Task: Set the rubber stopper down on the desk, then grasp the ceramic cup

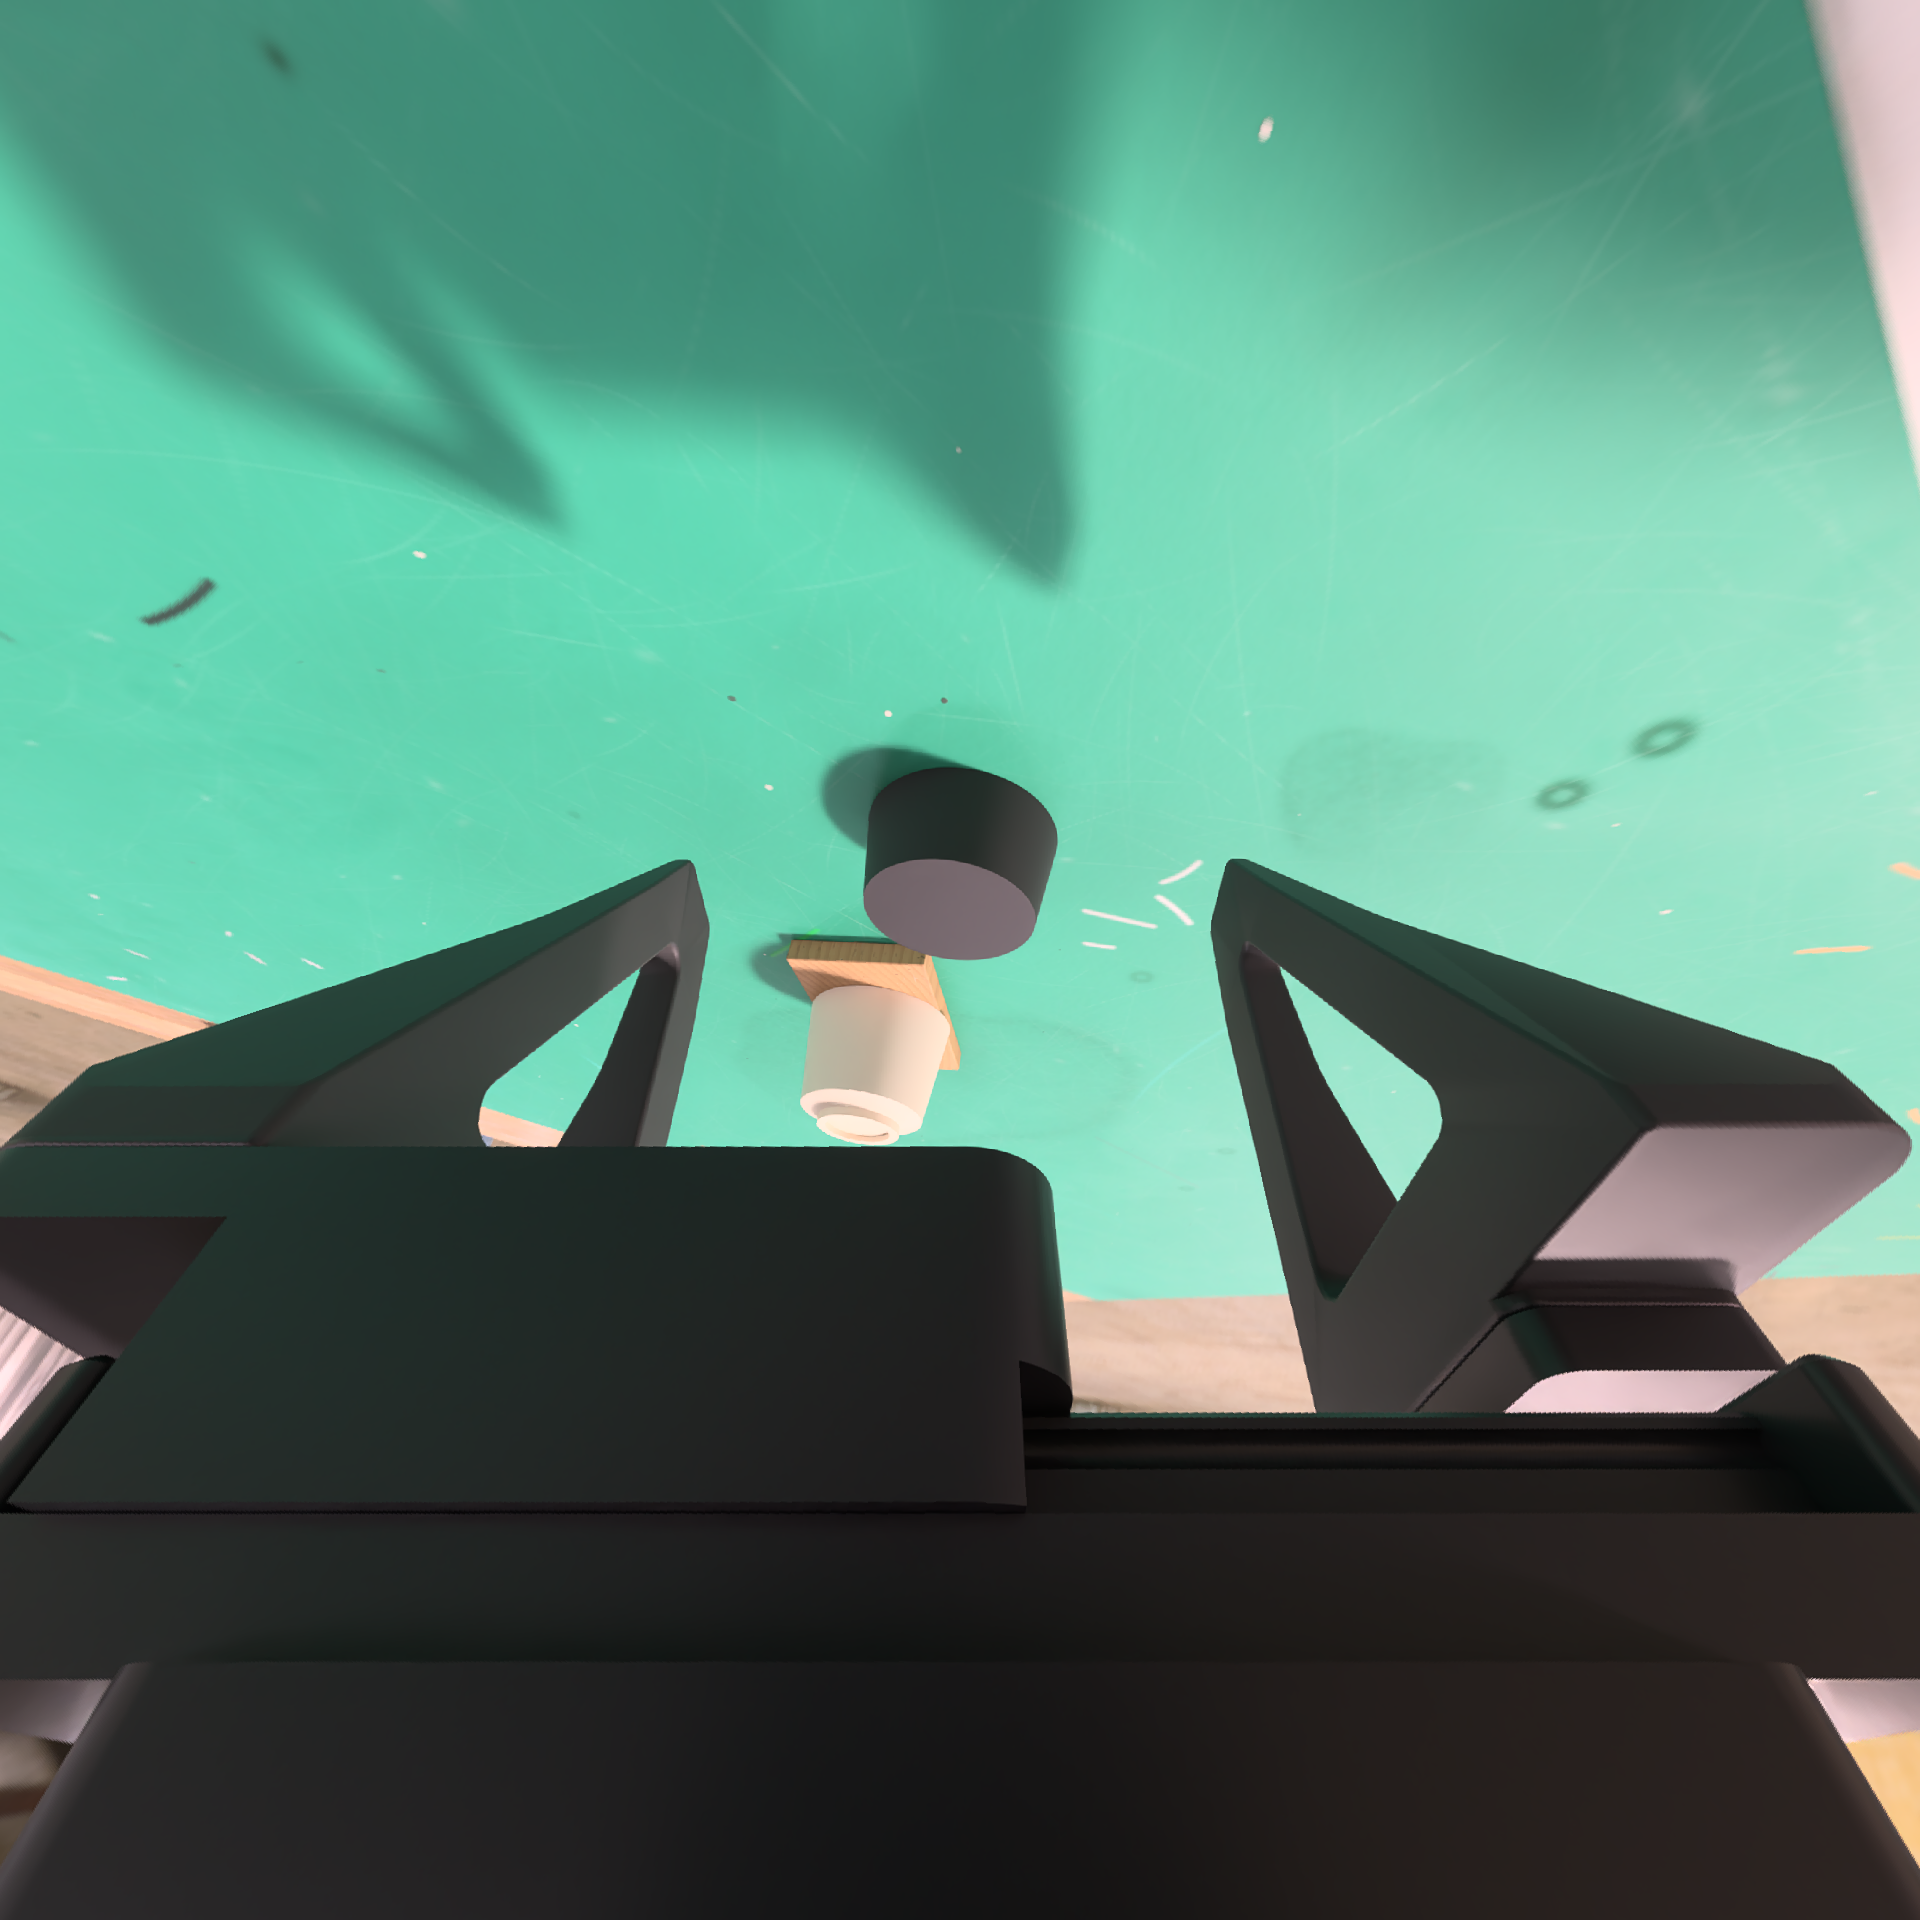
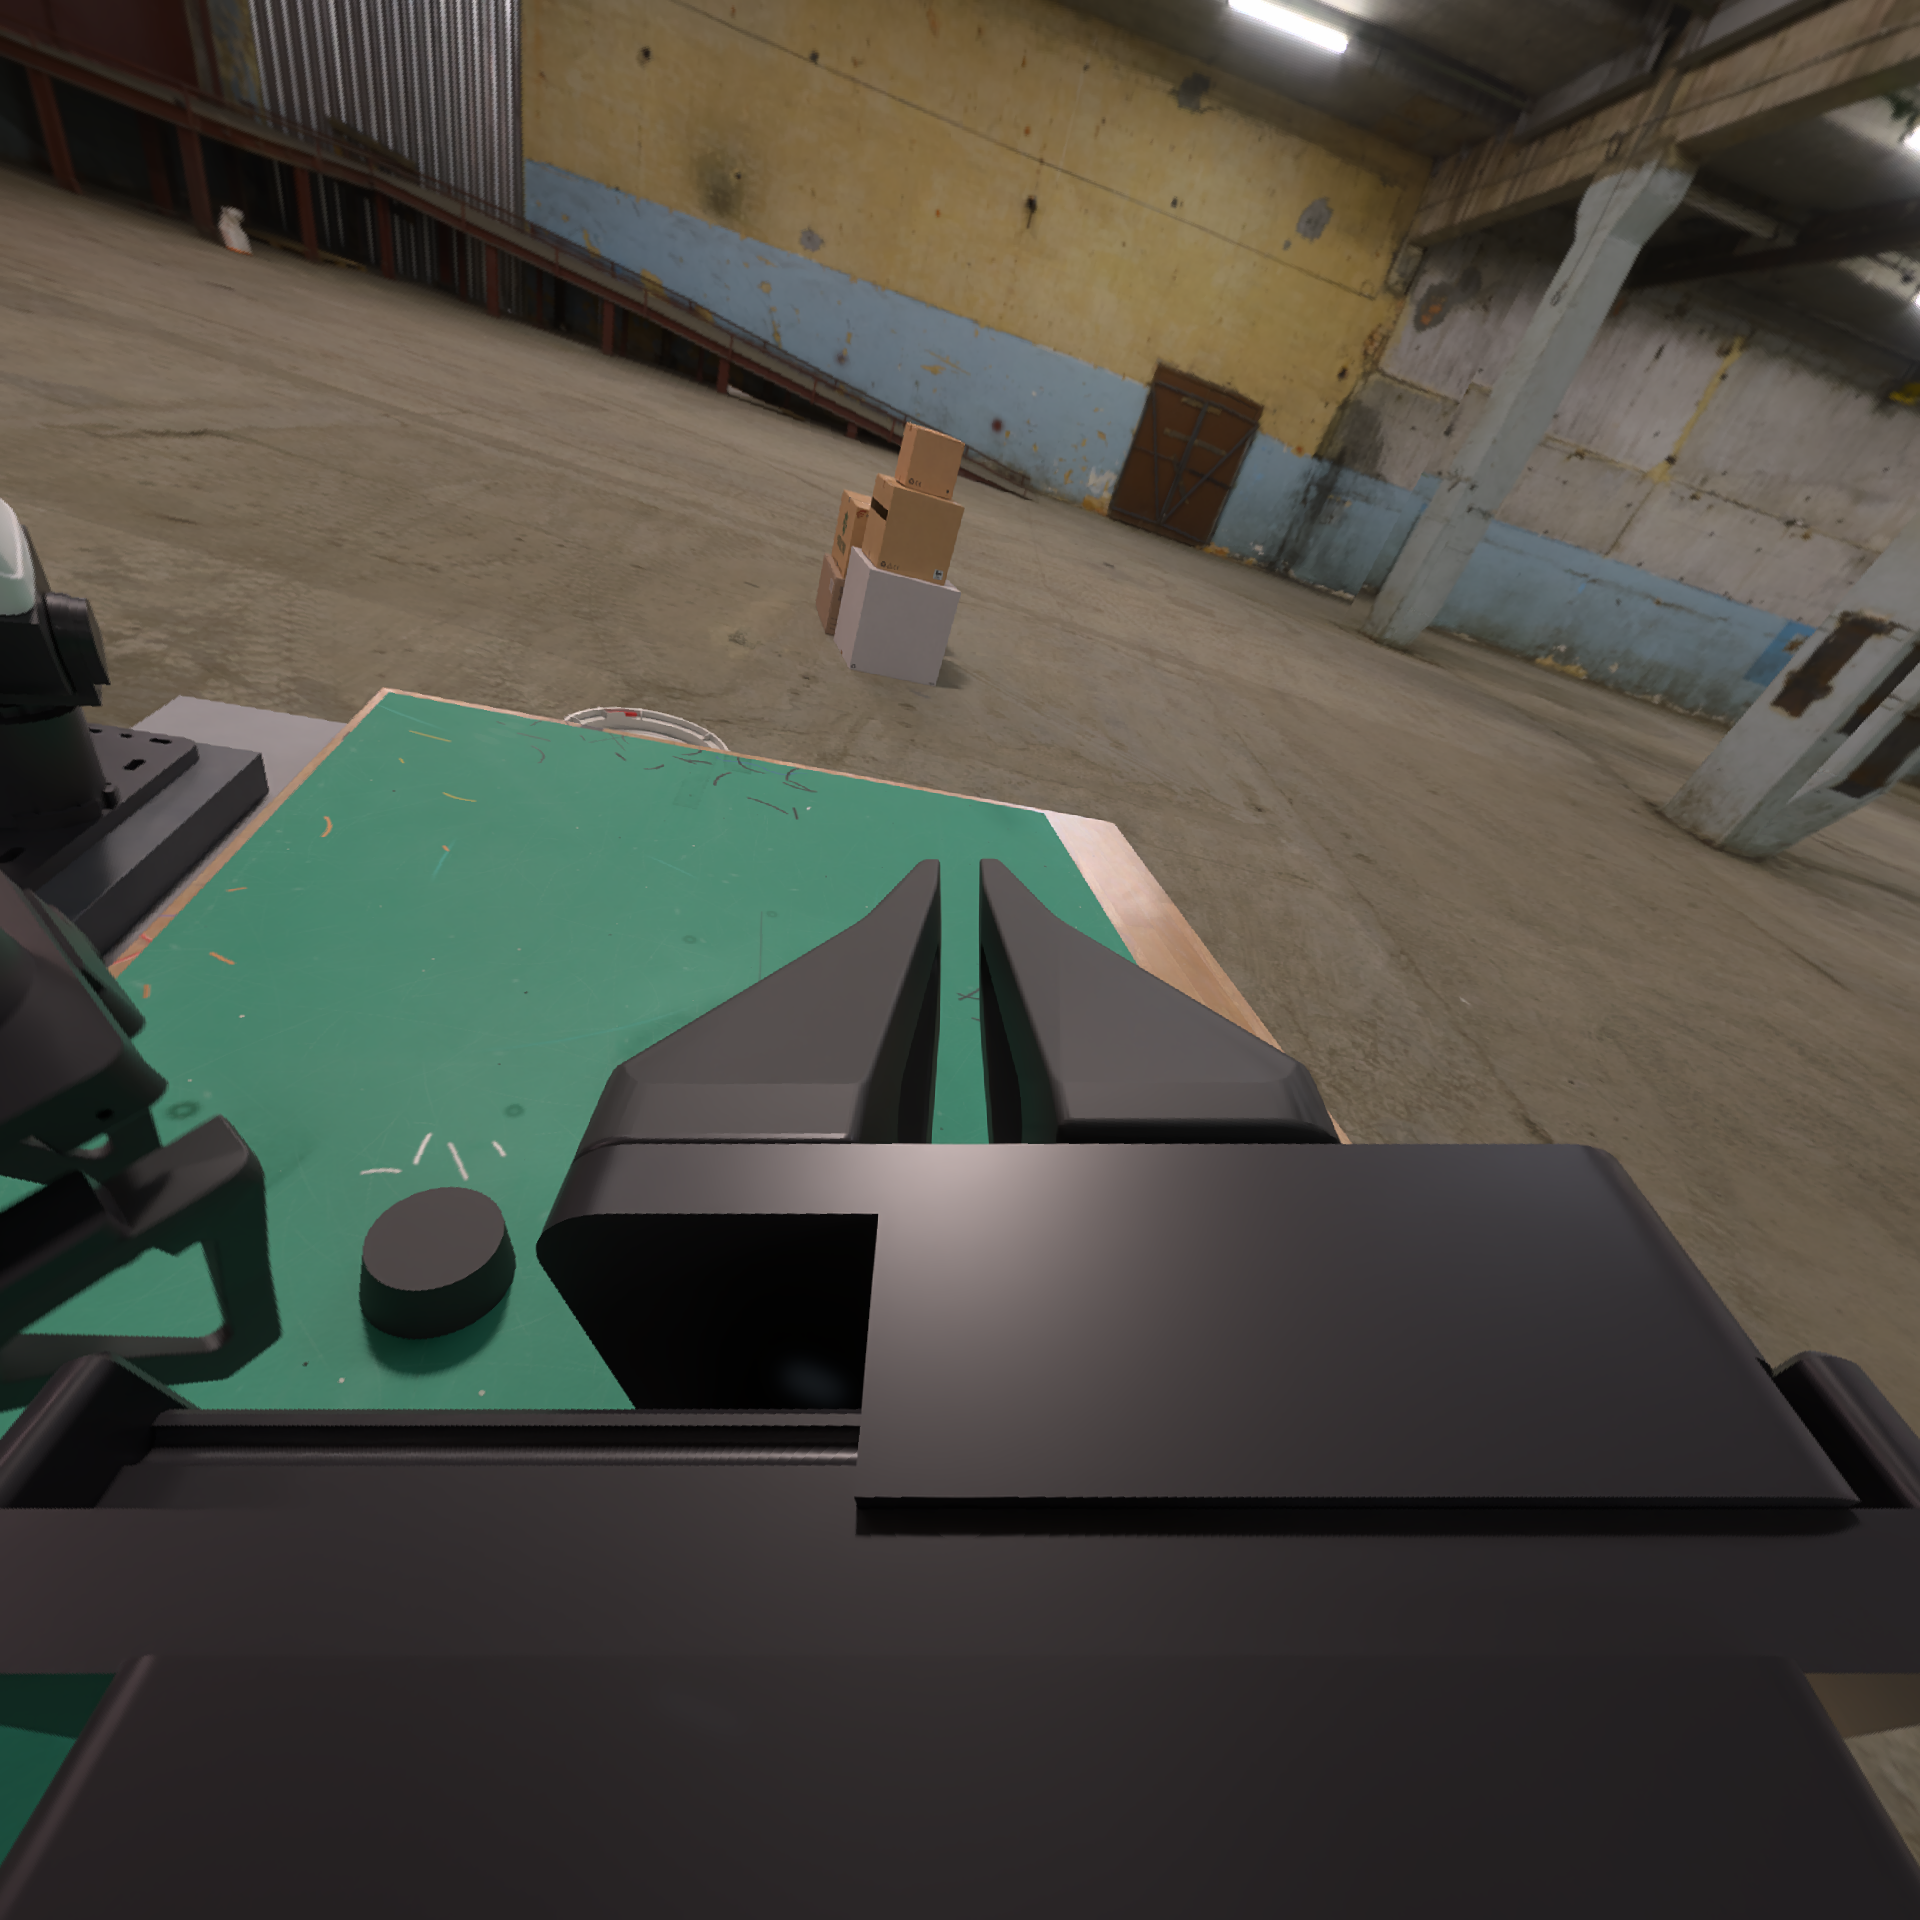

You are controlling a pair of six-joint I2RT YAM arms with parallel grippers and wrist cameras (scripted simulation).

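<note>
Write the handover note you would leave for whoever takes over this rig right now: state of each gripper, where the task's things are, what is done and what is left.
Left gripper: open, empty, poised above the mat with both task things below it.
Right gripper: fingers nearly together, holding nothing, off to the side over the green mat.
Rubber stopper: dark, standing on the mat by itself, free of both grippers.
Ceramic cup: cream, on a small wooden block right beside the stopper, untouched.
Done: the stopper is set down.
Left: bring the left gripper to the cup and close on it. Keep clear of the stopper, which stands very near.
</note>
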